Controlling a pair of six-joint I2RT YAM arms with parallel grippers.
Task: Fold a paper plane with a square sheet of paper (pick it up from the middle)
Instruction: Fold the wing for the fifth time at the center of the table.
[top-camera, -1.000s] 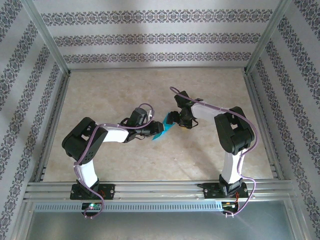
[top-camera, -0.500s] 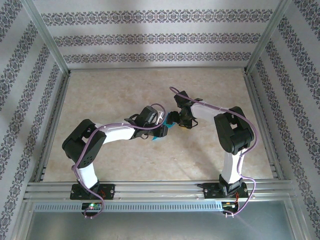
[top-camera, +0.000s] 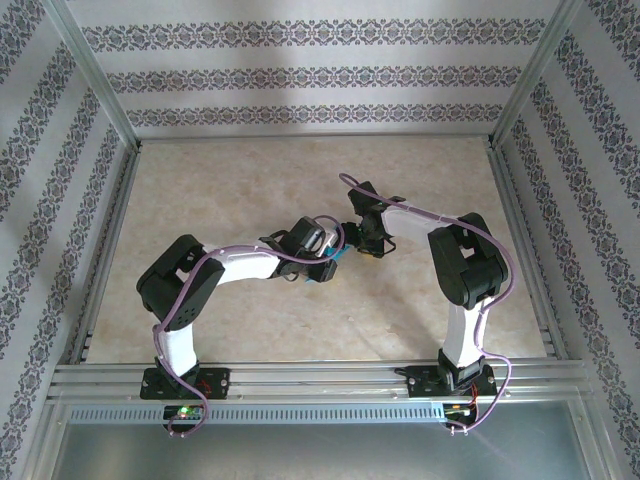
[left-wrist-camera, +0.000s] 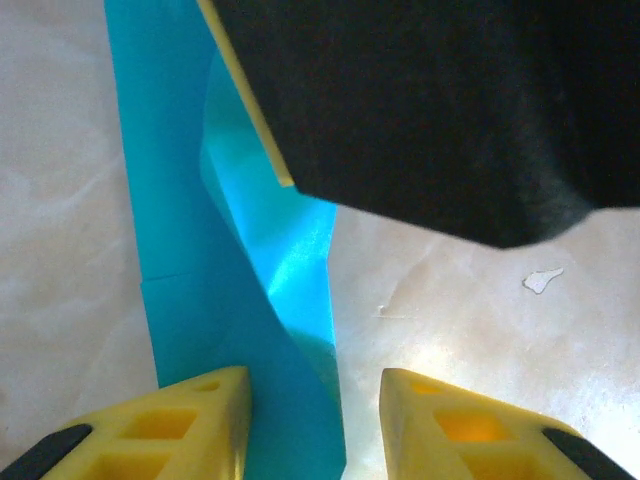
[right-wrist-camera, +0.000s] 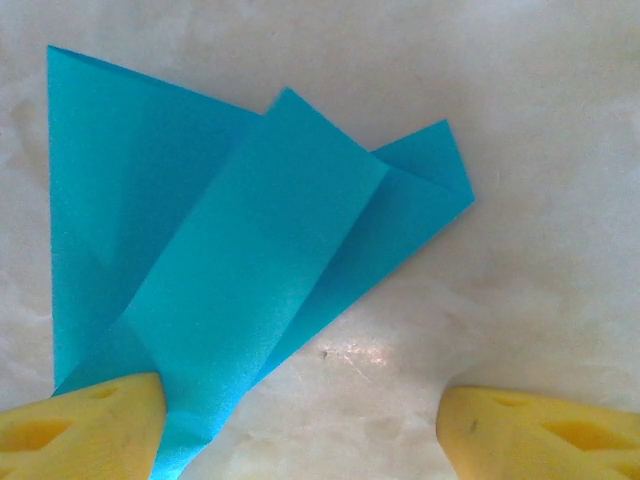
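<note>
Beige marbled tabletop (top-camera: 250, 330) is enclosed by patterned walls (top-camera: 320, 75). Near its middle, between the two grippers, the partly folded teal-blue sheet of paper (right-wrist-camera: 250, 250) is found. The right gripper (right-wrist-camera: 300, 415) is spread wide, with one yellow finger (right-wrist-camera: 80, 430) overlapping a corner of the sheet. The left gripper (left-wrist-camera: 315, 400) is held parted, with a folded edge of the sheet between its fingertips.

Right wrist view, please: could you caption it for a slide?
Open right claw over partly folded teal paper on the table.

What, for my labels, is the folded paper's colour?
The paper is plain teal-blue, clearest in right wrist view.
</note>
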